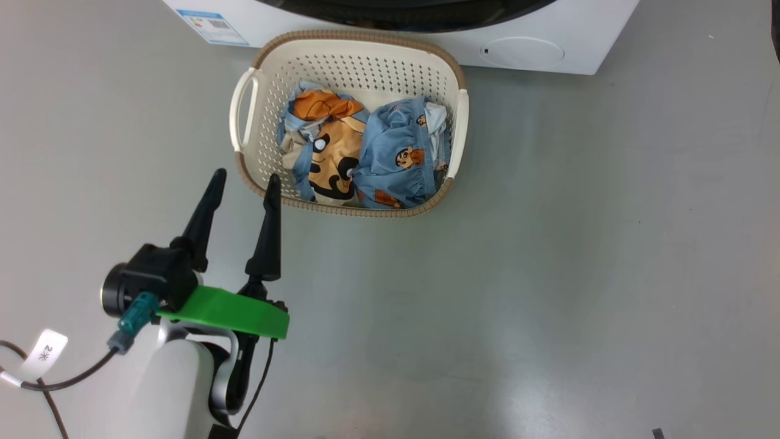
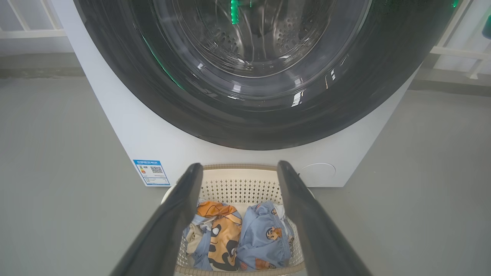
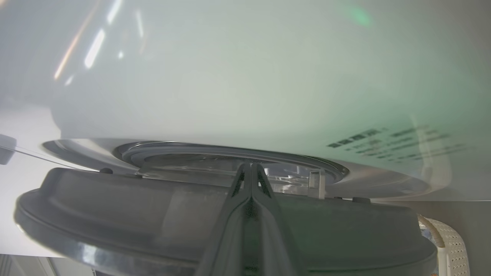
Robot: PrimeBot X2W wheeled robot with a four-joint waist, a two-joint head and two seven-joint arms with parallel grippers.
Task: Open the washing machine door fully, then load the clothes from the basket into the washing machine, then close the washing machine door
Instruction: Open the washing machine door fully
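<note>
The right end effector (image 3: 251,166) is clenched, its two fingers pressed flat together and holding nothing. The door (image 3: 115,207) lies straight ahead of and under its tips, the black rim running crosswise to the fingers. The tips point at the gap between the rim and the white front of the washer (image 1: 585,30). I judge the door partly open, so this arm is the one placed to swing it wide, prying out from that gap. The left end effector (image 1: 247,177) hangs released, jaws spread. The basket (image 1: 359,36) sits just ahead of its tips, a little to their right, with the clothes (image 1: 365,152) heaped inside it.
</note>
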